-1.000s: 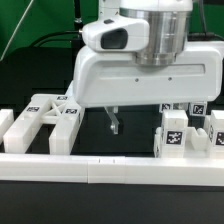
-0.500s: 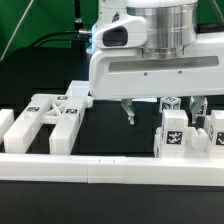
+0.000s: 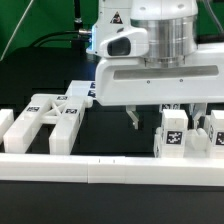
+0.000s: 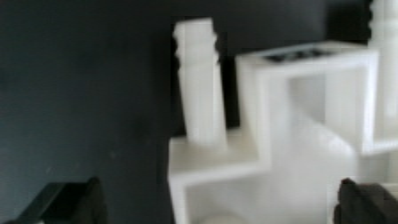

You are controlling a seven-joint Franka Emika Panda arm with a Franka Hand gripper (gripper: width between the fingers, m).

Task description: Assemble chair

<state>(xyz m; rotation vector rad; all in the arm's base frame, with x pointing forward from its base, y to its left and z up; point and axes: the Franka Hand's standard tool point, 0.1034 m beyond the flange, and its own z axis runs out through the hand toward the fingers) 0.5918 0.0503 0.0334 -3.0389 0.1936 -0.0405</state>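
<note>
Since a second ago the arm has slid toward the exterior view's right, and the hand (image 3: 165, 114) now hangs over the right-hand group of chair pieces instead of the bare middle of the dark surface (image 3: 120, 132). Its two fingers are spread wide and pinch nothing.

A tagged block (image 3: 173, 136) stands upright just below and between the fingers, its black-and-white tag facing the near side. A second block (image 3: 214, 131) stands just beside it on the exterior view's right. Well apart, on the exterior view's left, a ladder-like frame (image 3: 50, 116) lies flat with its long rails running from near to far.

In the wrist view a white piece (image 4: 231, 165) sits between the dark fingertips (image 4: 68, 200) without touching them. Its slim post (image 4: 201, 80), notched toward the tip, runs lengthwise across the line joining the fingers, beside a boxy open loop (image 4: 302, 62).

All the pieces are chunky, matte white plastic with squared edges. A long plain border bar (image 3: 110, 166) lies along the near edge.
</note>
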